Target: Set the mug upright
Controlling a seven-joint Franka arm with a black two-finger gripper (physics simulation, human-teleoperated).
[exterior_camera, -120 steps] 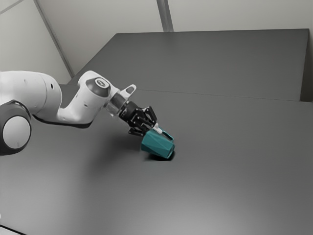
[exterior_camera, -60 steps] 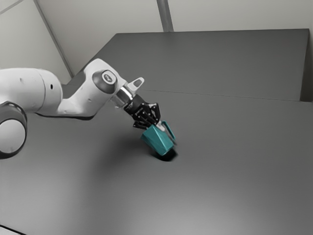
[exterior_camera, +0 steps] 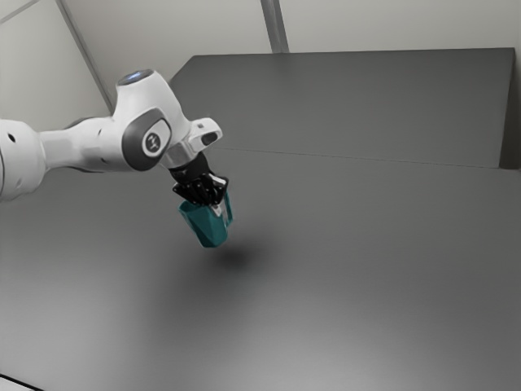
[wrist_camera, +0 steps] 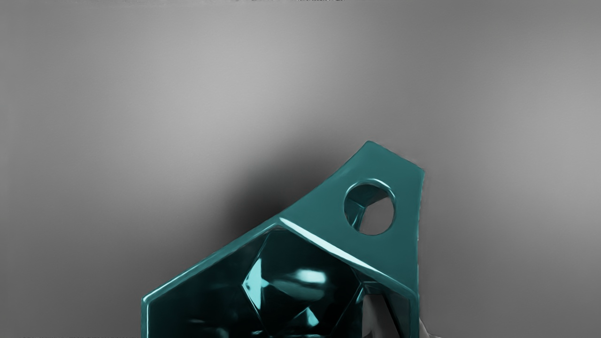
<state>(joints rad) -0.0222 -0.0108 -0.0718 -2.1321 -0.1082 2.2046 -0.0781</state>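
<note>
Teal mug [exterior_camera: 208, 231], gripped by the pincer [exterior_camera: 216, 209], hangs midair.

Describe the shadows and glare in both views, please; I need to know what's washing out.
Exterior view: soft dark shadow on the table, below the raised mug, and a pale sheen toward the bottom edge. Wrist view: dark shadow beside the mug, broad pale patches on the table, sharp glints inside the dark cup, and a near-white streak where rim meets handle.

**A simulated, lab-like robot room**

From my remote seat, I'd call this a lab-like room: pale panels [exterior_camera: 391, 24] with a grey strip [exterior_camera: 275, 26] between them, a broad dark-grey tabletop [exterior_camera: 366, 244], a white robot arm [exterior_camera: 81, 148].
</note>
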